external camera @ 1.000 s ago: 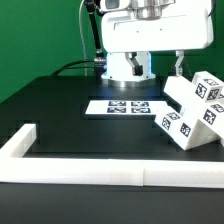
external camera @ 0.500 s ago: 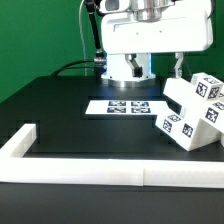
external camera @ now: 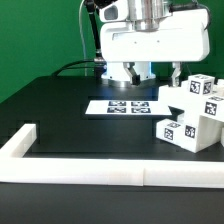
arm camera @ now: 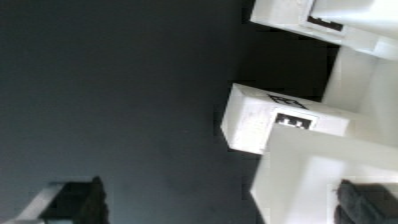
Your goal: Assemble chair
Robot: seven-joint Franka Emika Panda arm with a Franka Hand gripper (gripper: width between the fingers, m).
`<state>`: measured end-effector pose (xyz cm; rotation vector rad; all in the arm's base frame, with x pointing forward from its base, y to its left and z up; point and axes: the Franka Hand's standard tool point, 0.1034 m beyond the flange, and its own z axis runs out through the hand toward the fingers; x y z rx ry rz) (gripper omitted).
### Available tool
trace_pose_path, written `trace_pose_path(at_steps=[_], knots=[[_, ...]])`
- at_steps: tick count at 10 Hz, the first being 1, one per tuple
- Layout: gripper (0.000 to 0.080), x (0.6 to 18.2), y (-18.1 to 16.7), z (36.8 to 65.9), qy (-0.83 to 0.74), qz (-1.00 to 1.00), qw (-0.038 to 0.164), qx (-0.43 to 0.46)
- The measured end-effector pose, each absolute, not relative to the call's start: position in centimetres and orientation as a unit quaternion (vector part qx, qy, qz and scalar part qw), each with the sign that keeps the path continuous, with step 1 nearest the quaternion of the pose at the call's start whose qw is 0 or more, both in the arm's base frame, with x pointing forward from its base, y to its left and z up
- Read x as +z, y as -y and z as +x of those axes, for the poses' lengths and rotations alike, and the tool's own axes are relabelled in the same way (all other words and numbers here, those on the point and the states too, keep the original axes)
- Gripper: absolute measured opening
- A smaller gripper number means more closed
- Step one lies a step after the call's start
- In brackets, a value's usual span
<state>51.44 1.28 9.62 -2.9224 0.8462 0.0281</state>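
Observation:
The chair (external camera: 190,110) is a chunky white assembly of tagged cube-ended pieces, resting on the black table at the exterior view's right. My gripper (external camera: 155,75) hangs just above and behind it, open and holding nothing. In the wrist view the chair (arm camera: 285,120) fills one side, with a tagged cube end near the middle. The gripper (arm camera: 217,205) is spread wide there. One dark fingertip (arm camera: 71,200) is over bare table. The other sits right beside a white bar of the chair that reaches between the jaws.
The marker board (external camera: 125,105) lies flat on the table in front of the robot base. A long low white border rail (external camera: 90,172) runs along the table's front edge and turns back at the exterior view's left (external camera: 20,140). A green wall stands behind.
The chair has gone from tilted to sitting level on the table. The gripper has shifted slightly down and toward the exterior view's left. Its jaws stay open.

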Motion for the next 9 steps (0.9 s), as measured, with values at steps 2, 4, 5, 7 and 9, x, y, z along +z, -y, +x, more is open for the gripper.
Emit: trace_pose_path(at_steps=[2,4,5,7,9], knots=[[0.0649,9.5,-1.2,51.5,-0.276,-0.96,0.049,0.008],[0.0649,9.5,-1.2,51.5,-0.271,-0.961,0.049,0.007],[0.0649,10.1,-1.3,51.6,-0.27,-0.961,0.051,0.006],[0.0649,11.5,-2.6,51.4,-0.258,-0.965,0.056,-0.003],[0.0649,12.4,-4.7,50.2,-0.235,-0.97,0.06,-0.004]])
